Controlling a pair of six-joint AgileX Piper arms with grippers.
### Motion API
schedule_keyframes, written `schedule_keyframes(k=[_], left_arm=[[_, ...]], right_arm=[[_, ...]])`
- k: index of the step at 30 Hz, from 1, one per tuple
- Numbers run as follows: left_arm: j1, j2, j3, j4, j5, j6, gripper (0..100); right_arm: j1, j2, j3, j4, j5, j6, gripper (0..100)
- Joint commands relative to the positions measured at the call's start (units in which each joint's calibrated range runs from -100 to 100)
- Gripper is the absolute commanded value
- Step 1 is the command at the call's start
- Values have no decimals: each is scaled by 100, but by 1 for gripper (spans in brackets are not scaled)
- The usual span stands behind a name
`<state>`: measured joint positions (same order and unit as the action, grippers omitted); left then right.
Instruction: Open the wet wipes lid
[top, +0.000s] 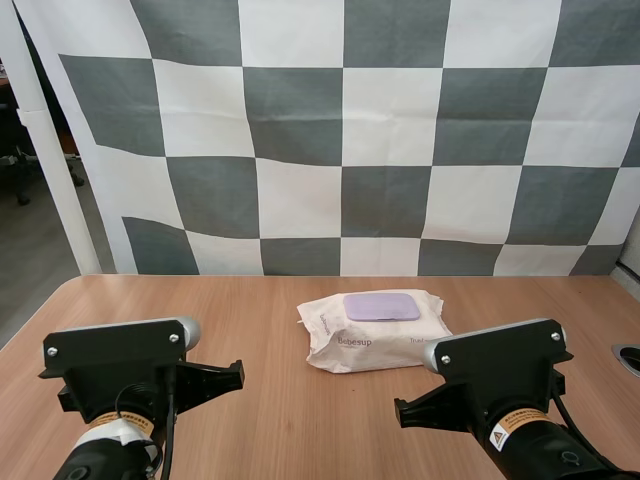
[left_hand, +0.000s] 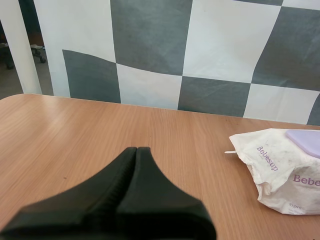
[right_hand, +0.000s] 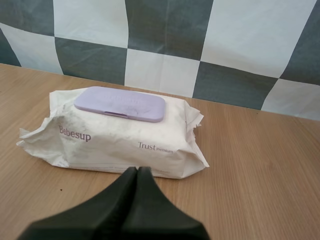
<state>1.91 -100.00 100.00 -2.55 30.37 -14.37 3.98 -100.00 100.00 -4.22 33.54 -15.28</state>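
Both grippers are closed with nothing between the fingers. My left gripper (left_hand: 136, 148) has its two black fingers pressed together into one dark wedge above bare tabletop. My right gripper (right_hand: 137, 168) is the same, its fingers flat against each other.

A soft, crinkled white plastic pack of wet wipes (top: 375, 338) with purple lettering lies flat near the middle of the light brown wooden table (top: 250, 420), a little towards the right arm's side. Its flat lilac plastic lid (top: 382, 306), a rounded rectangle, sits closed and flush on the pack's top face, nearer the far edge.

The right gripper's joined tips point at the near long side of the pack, close to it. The lid lies beyond them, across the pack's top. I cannot tell whether the tips reach over the pack's edge.

From the left gripper the pack is well apart, ahead and off to its right, with open wood between them.
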Motion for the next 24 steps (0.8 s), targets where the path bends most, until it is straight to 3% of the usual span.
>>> schedule_keyframes(k=[1, 18, 24], left_arm=[[-303, 0, 0, 255, -25, -191, 0], [-303, 0, 0, 320, -27, -191, 0], [-303, 0, 0, 368, -111, -14, 0]], right_arm=[[-400, 0, 0, 774, -183, -42, 0], [-400, 0, 0, 751, -183, -42, 0], [-400, 0, 0, 103, -817, -42, 0]])
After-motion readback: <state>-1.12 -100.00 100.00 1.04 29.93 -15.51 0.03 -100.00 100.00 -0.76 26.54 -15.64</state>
